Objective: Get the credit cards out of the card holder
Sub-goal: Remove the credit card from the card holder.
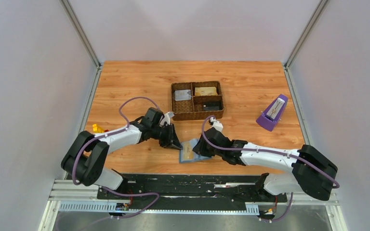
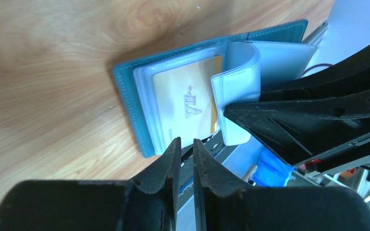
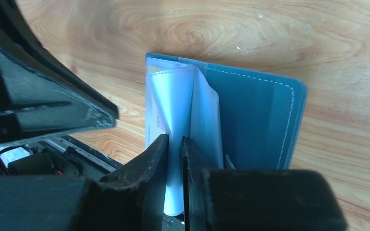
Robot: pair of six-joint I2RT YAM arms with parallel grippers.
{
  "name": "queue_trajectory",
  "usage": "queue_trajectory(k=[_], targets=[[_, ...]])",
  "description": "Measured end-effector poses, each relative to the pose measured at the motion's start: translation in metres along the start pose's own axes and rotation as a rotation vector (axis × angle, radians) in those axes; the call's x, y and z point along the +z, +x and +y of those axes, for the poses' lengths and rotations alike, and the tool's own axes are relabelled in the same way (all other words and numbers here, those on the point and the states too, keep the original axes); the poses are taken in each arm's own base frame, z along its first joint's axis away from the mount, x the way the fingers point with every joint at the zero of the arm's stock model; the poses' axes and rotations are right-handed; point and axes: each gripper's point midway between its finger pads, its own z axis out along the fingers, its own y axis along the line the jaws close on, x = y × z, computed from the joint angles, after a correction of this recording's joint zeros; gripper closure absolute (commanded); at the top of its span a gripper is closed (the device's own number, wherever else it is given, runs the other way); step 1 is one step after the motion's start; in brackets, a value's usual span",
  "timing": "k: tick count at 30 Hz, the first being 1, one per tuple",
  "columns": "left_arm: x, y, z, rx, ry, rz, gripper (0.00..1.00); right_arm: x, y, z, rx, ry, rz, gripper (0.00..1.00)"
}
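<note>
The card holder (image 1: 189, 151) lies open on the table near the front edge, between the two grippers. In the left wrist view its teal cover (image 2: 130, 91) holds clear sleeves, and a gold-yellow credit card (image 2: 183, 103) marked VIP sits in one sleeve. My right gripper (image 3: 175, 138) is shut on a pale sleeve page (image 3: 178, 96) and holds it up from the cover (image 3: 255, 115). My left gripper (image 2: 186, 141) has its jaws almost together with nothing between them, its tips at the near edge of the card's sleeve. Other cards are hidden.
A brown woven divided tray (image 1: 196, 100) stands behind the grippers. A purple metronome (image 1: 272, 113) is at the right. Yellow and red blocks (image 1: 98, 128) lie by the left arm. The black rail (image 1: 188, 183) runs just past the table's front edge.
</note>
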Motion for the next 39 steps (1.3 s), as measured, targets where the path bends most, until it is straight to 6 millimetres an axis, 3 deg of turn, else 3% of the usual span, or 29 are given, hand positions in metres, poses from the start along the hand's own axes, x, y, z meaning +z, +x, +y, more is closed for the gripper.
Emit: queue_trajectory(k=[7,21,28,36,39], targets=[[0.026,0.005,-0.01,0.0,0.025,0.057,0.87,0.002,0.004,0.001,0.047,-0.072,0.013,0.85],[0.044,-0.003,-0.001,-0.022,-0.019,0.051,0.89,0.0,0.01,0.005,0.069,-0.143,0.037,0.82],[0.051,-0.007,-0.009,-0.016,0.014,0.05,0.88,0.0,0.014,0.005,0.069,-0.145,0.061,0.58],[0.055,-0.004,-0.039,0.023,0.124,0.062,0.86,-0.008,-0.004,0.006,0.049,-0.094,0.026,0.45],[0.059,0.0,-0.052,0.05,0.166,0.067,0.85,-0.019,-0.014,0.007,0.028,-0.069,0.009,0.46]])
